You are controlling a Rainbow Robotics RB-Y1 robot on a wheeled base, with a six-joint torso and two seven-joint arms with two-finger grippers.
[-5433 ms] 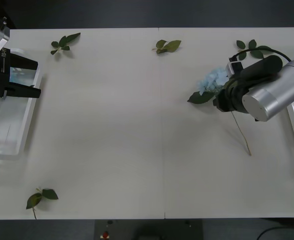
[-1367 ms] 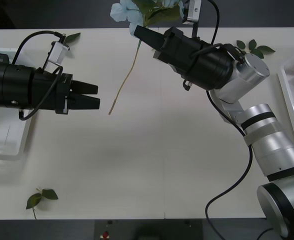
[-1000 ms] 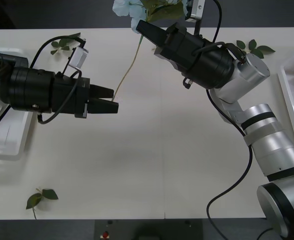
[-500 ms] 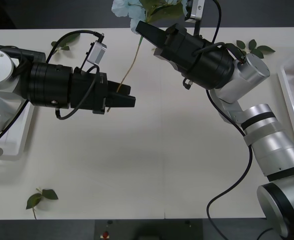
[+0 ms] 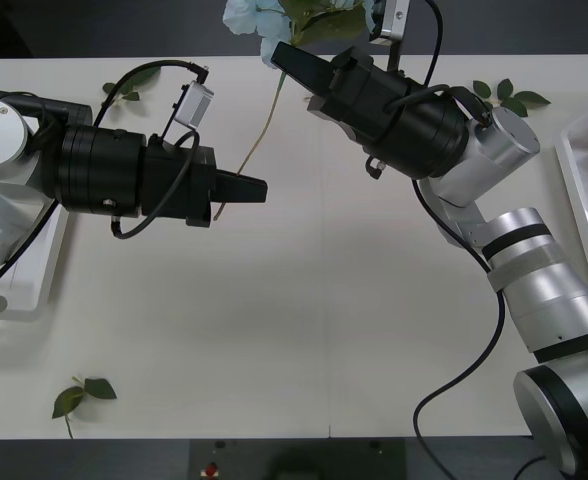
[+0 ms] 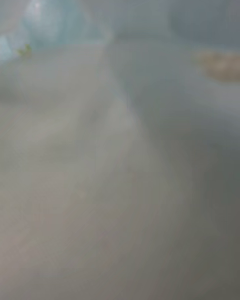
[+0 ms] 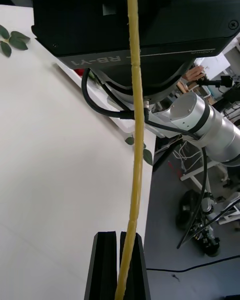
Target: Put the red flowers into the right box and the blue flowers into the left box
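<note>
The left wrist view shows the left tool (image 7: 119, 265) clamped on the blue flower's stem (image 7: 134, 130); from the front, the right tool (image 5: 279, 52) grips it below the bloom (image 5: 252, 14).

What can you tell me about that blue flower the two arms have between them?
The blue flower is artificial: a fluffy pale-blue head with big green leaves on a long, thin yellowish stem. The right gripper holds it up near the head over the table's far edge. The stem hangs down, its lower end pinched in the left gripper.

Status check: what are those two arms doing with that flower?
Right tool holds blue flower aloft. Left tool shut on its stem. Nothing in the way.
</note>
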